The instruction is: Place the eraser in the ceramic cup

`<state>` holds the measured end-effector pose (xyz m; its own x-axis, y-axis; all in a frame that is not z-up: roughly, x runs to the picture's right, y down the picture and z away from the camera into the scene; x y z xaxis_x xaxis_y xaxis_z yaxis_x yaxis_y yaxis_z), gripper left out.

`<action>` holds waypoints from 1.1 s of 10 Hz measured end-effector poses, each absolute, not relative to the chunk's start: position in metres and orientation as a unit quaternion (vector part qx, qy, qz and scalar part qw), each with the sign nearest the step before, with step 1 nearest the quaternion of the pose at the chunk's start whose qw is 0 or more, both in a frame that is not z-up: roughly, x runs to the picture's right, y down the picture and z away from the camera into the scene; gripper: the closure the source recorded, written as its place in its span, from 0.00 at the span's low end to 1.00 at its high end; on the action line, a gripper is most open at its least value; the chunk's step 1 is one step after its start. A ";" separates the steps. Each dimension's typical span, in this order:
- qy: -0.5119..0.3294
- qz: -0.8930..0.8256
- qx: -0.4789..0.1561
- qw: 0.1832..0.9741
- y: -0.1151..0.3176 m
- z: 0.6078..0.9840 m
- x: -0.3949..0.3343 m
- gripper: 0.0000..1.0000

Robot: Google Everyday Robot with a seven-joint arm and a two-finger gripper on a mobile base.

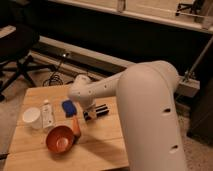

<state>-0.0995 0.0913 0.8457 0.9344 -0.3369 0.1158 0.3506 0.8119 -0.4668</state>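
The eraser, a slim black bar with a pale stripe, lies on the wooden table just right of the middle. My gripper is down at the eraser's left end, at the tip of the big white arm. The ceramic cup, small, round and white, stands upright at the table's left edge, well away from the gripper. Its inside looks empty.
A slim white bottle stands just right of the cup. A brush with a blue head and an orange handle lies between bottle and gripper. An orange-red bowl sits at the front left. An office chair stands beyond the table's left.
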 end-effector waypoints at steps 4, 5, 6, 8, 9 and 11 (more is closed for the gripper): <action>-0.147 -0.021 -0.123 0.981 -0.081 0.782 -0.176 1.00; -0.175 -0.007 -0.116 0.978 -0.094 0.777 -0.194 1.00; -0.219 0.007 -0.123 0.968 -0.097 0.776 -0.226 1.00; -0.308 0.023 -0.158 0.938 -0.082 0.773 -0.288 1.00; -0.341 0.023 -0.172 0.924 -0.076 0.769 -0.308 1.00; -0.426 0.012 -0.218 0.878 -0.057 0.752 -0.347 1.00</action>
